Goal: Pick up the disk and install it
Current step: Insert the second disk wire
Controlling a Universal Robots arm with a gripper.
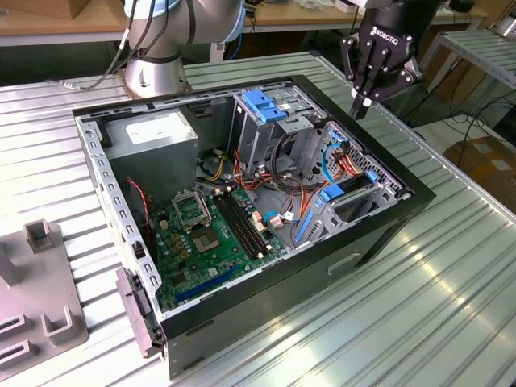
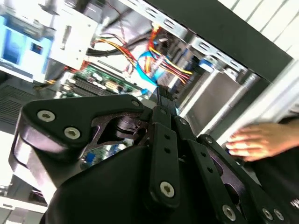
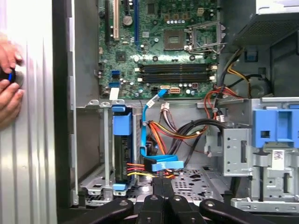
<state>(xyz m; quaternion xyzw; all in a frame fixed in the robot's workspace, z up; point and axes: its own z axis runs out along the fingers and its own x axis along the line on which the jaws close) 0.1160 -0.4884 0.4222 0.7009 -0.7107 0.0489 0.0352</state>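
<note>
The black end effector [image 1: 360, 103], fingers pressed together and holding nothing, hovers above the far rim of the open computer case [image 1: 387, 230] on the ribbed metal table [image 1: 451, 314]. The disk [image 3: 122, 154], blue-framed, already stands upright in its bay beside the green motherboard [image 3: 159, 42]; seating it fully appears to remain.

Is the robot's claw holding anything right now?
No. The gripper hangs above the open computer case with its fingertips pinched together and nothing between them.
</note>
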